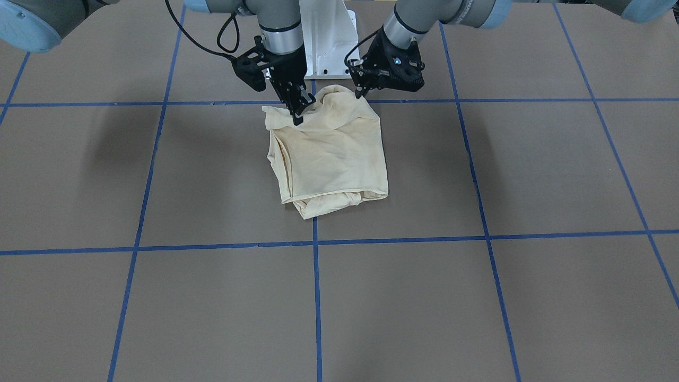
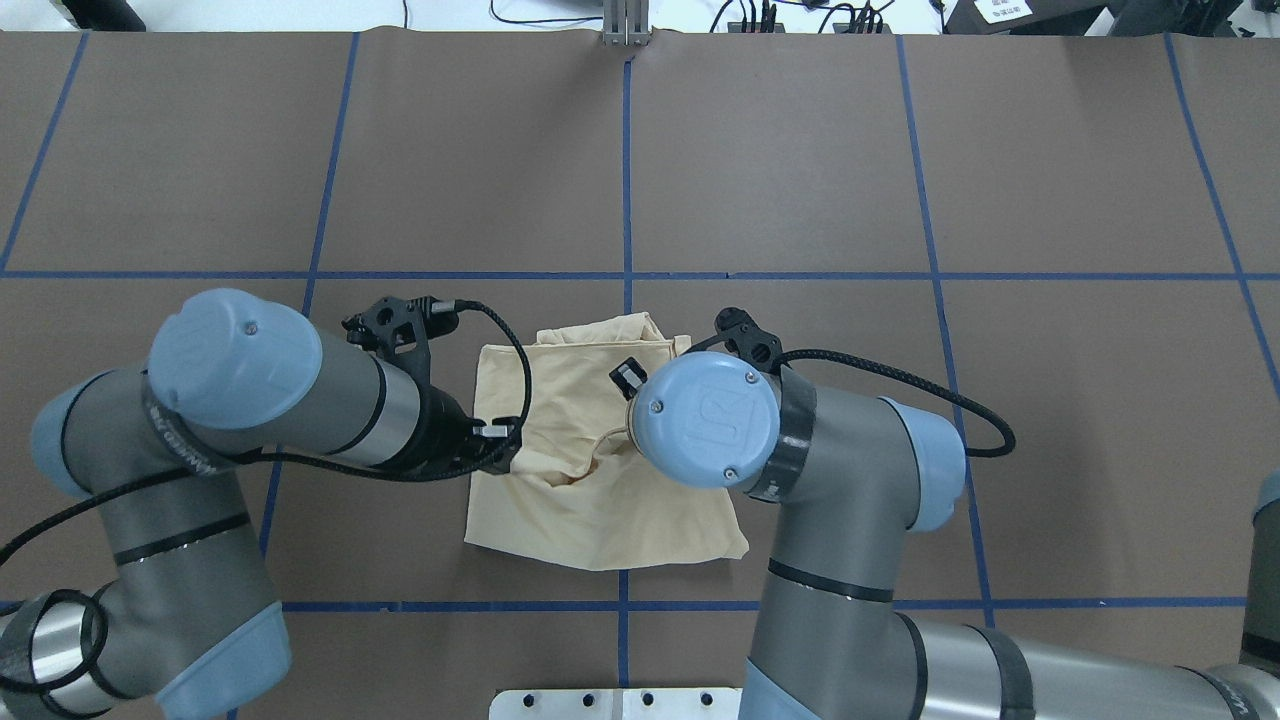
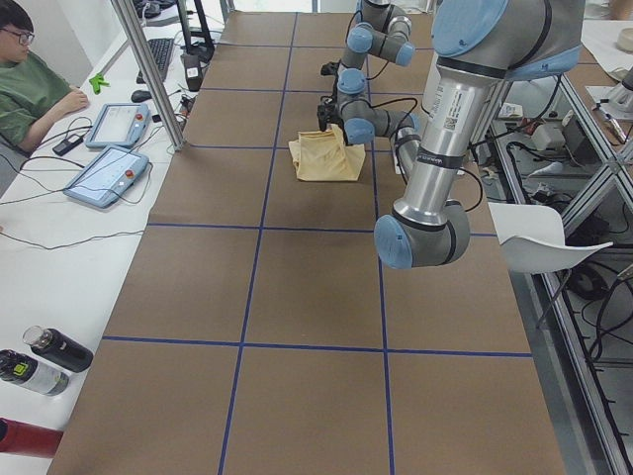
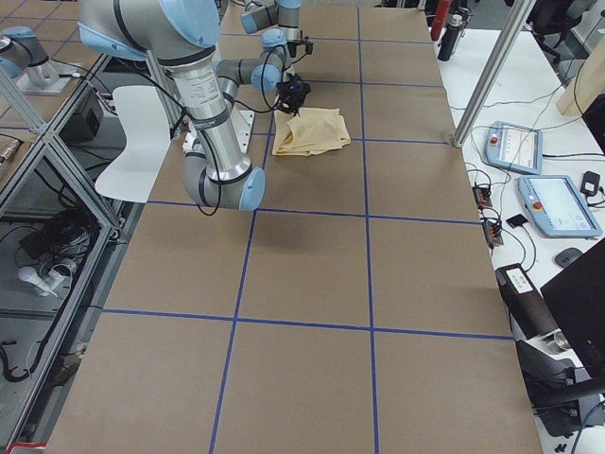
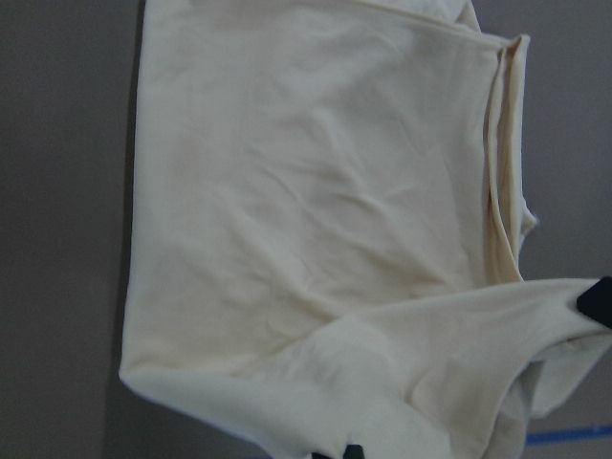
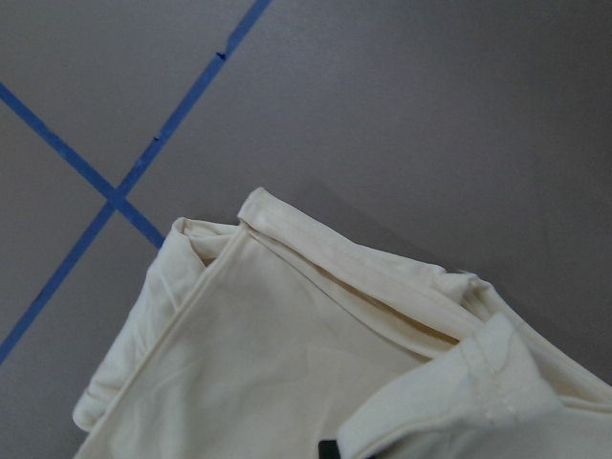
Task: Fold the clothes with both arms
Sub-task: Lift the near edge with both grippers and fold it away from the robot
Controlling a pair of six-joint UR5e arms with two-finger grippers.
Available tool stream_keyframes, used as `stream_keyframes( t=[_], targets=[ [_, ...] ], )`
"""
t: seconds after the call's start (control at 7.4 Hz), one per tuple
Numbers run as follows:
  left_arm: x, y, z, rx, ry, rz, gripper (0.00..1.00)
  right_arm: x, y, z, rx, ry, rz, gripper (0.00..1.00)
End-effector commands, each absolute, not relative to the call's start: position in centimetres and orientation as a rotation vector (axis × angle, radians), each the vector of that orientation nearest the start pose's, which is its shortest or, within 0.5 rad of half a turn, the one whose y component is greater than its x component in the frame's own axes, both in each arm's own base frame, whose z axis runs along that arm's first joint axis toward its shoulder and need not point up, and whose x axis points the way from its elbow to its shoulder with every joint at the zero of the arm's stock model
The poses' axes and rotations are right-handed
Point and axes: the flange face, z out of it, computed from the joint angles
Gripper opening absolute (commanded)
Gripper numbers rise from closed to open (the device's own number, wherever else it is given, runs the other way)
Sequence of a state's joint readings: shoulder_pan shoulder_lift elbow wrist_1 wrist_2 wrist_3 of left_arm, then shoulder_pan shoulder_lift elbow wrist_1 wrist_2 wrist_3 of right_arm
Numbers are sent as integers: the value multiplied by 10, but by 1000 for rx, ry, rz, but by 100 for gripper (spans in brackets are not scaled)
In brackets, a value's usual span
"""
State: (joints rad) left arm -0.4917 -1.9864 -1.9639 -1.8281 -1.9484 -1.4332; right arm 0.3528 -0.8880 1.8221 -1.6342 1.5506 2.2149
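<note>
T-shirt [image 1: 331, 154]: folded on the table [image 1: 477, 292], robot-side edge raised.
Left fingers [image 1: 360, 93]: closed, pinching that edge.
Right fingers [image 1: 296, 114]: closed, pinching the same edge.

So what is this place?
Probably a robot lab, not a house: a left arm and right arm handle a T-shirt on a table gridded with blue tape, beside a person with control tablets.

The left gripper [image 1: 362, 93] and right gripper [image 1: 297, 114] point down side by side at the T-shirt's [image 1: 329, 154] edge, each pinching its fabric.
</note>
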Motion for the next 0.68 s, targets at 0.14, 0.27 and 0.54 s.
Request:
stream_keyframes(
  t=[0.14,0.27,0.54],
  targets=[
    [464,-431,244,120,1017,-177,0,-572,-400,177,-50,-915,929,0],
    [457,-439,245,131,1013,-187,0,-566,-408,177,-39,-917,932,0],
    [475,-459,261,166,960,-223,0,-563,-422,183,-13,-901,920,0]
  ],
)
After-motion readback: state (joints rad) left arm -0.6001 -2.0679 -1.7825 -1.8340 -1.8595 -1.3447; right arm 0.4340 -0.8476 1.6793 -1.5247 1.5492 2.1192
